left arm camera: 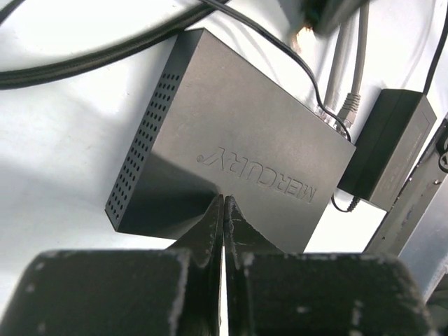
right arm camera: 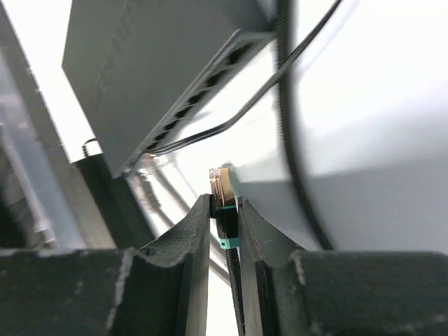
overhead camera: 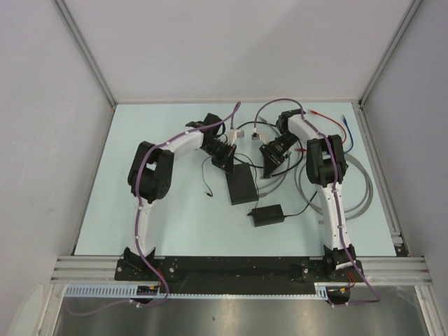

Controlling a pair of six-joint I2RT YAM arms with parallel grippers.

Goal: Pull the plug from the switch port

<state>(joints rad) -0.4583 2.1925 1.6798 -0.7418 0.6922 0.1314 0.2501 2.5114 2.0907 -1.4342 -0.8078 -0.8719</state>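
- Matte-black switch (left arm camera: pixel 238 140): the left gripper (left arm camera: pixel 224 208), closed tight, bears on its top, likely pinning it down.
- Beside its ports (right arm camera: pixel 189 105), the right gripper (right arm camera: pixel 225 204) clamps the plug (right arm camera: pixel 222 183), clear of them.

Cables (left arm camera: pixel 358 56) thick beside the switch (left arm camera: pixel 238 140)

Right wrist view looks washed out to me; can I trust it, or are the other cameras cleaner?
Right wrist: the table is blown to white and the switch is dark and soft, though the plug in the right end effector reads clearly. Left wrist: sharp, the MERCURY lettering legible, only the top edge blurred. Top external: evenly lit, soft shadows, but small detail.
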